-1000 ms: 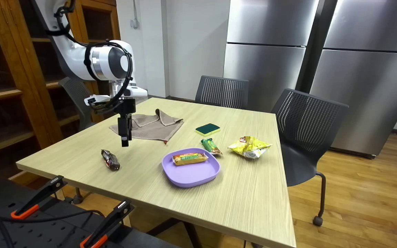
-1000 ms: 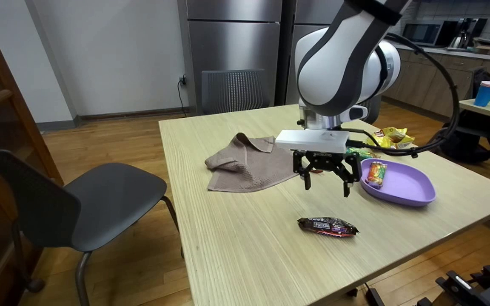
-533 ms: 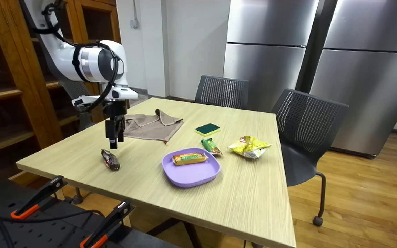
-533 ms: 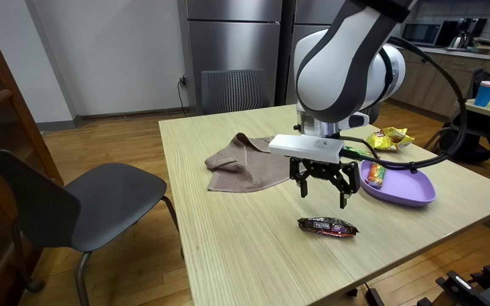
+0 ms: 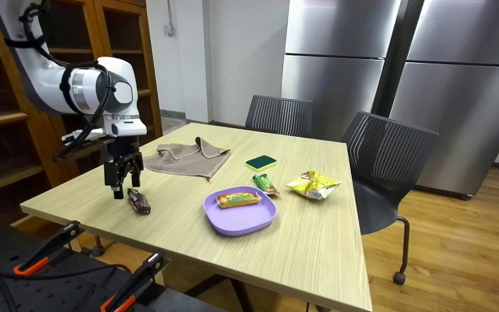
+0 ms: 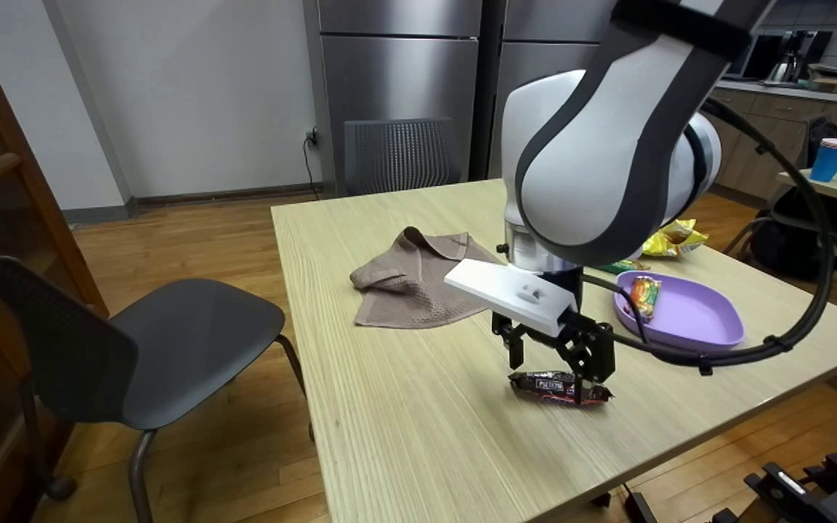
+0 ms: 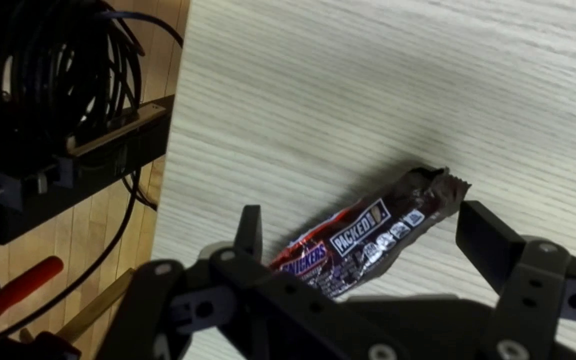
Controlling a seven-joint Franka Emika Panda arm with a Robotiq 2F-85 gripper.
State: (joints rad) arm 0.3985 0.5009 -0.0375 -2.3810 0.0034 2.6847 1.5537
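Two fingers [image 7: 490,245]: spread apart, partly hiding Snickers bar [image 7: 353,242]
Purple plate [image 5: 241,220]: under gold-wrapped snack bar [image 5: 238,199]
Brown towel [image 5: 189,163]: rumpled (sponge [image 5: 260,163], yellow snack bag [image 5: 312,185] farther off)

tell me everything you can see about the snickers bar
The Snickers bar wears a glossy, creased, plastic-looking wrapper, dark brown with a red edge, a purplish name label, a framed "PACKED" and small white icons. One end is crimped and jagged; the gripper covers the other in the wrist view. It lies on the table, slanting across that view, and isn't held. The jaws stand open over it; whether they touch it can't be told.
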